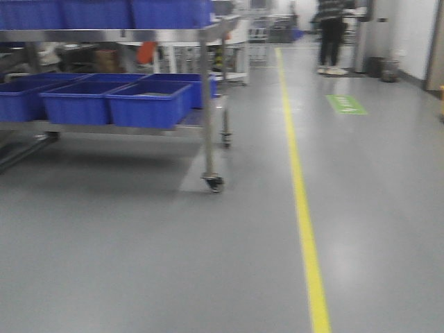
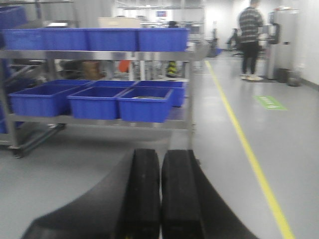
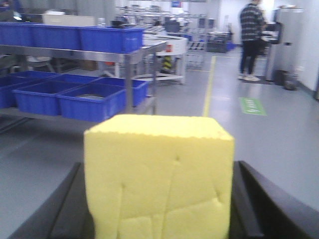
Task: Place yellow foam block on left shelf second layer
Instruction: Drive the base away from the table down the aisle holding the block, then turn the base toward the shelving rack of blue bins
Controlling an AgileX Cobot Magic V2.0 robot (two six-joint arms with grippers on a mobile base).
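The yellow foam block fills the lower middle of the right wrist view, held between the two black fingers of my right gripper, which is shut on it. My left gripper is shut and empty, its two black pads pressed together, low in the left wrist view. The metal shelf stands ahead on the left on castors; it also shows in the left wrist view and the right wrist view. Neither gripper shows in the front view.
Blue bins fill the shelf's lower layer, and more blue bins stand on the upper layer. A yellow floor line runs ahead at the right. A person stands far back beside a green floor mark.
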